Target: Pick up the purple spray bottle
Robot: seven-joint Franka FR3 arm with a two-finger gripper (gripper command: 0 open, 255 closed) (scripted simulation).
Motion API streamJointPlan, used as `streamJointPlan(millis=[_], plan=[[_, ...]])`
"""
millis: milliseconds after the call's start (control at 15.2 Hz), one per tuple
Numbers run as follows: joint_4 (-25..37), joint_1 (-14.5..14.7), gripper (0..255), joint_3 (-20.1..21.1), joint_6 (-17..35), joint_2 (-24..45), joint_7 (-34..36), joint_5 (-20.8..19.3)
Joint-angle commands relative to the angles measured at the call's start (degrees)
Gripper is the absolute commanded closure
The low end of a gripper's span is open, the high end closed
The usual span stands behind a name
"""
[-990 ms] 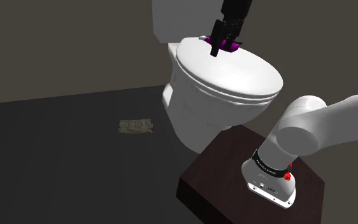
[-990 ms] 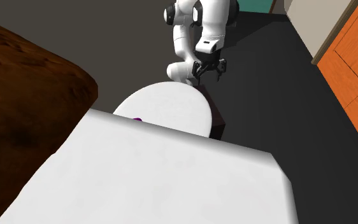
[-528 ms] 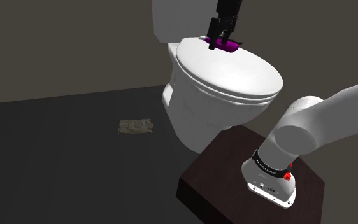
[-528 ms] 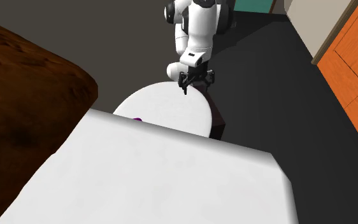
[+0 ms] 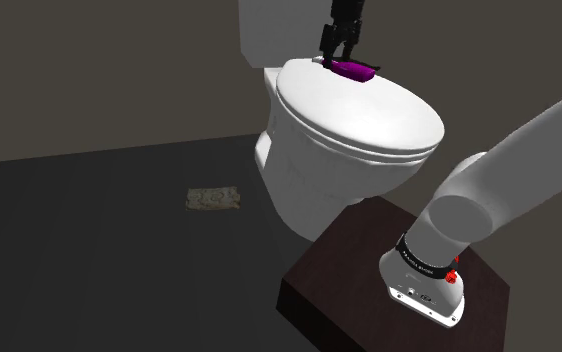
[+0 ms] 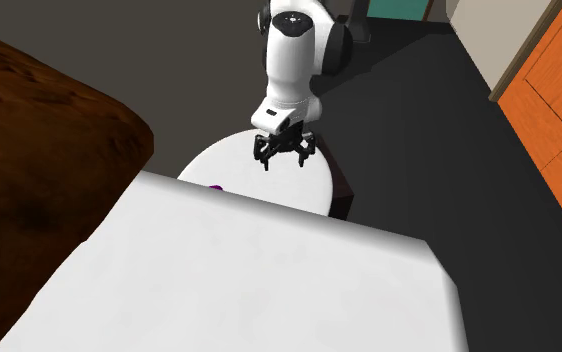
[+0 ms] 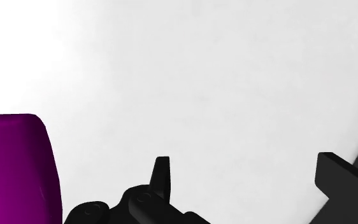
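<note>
The purple spray bottle (image 5: 354, 69) lies on its side at the back of the white toilet lid (image 5: 369, 115), close to the tank. In the second exterior view a small purple bit of the bottle (image 6: 215, 187) peeks out past the tank's edge. My black gripper (image 5: 339, 47) hangs over the lid, off to the side of the bottle. Over the lid, the gripper (image 6: 284, 158) points down. In the wrist view the gripper (image 7: 248, 184) is open over the white lid, and the bottle (image 7: 15, 168) lies outside one finger (image 7: 162, 175), not between the two.
The white tank (image 5: 279, 30) rises right behind the bottle. A small patterned cloth (image 5: 214, 198) lies on the dark floor. The dark brown stand (image 5: 349, 260) abuts the toilet bowl. An orange door (image 6: 559, 90) and a brown wooden surface (image 6: 29, 130) flank the scene.
The gripper has travelled over the lid toward the tank, still off to the side of the bottle. The bottle has not moved.
</note>
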Motion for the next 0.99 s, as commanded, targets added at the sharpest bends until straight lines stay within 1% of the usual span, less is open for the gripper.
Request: streamJointPlan(millis=[0, 264, 528, 726, 924], plan=[[3.31, -0.70, 0, -1.43, -0.08, 3.84, -1.97, -0.41], [11.47, -2.08, 0, -3.82, -0.90, 12.35, -5.54, -0.40], [21.15, -3.86, 0, -5.85, -2.62, 21.49, -9.15, 0.32], [29.79, -5.65, 0, -7.07, -4.70, 28.95, -11.82, 1.28], [40.26, -8.01, 0, -7.94, -7.78, 37.22, -14.38, 2.54]])
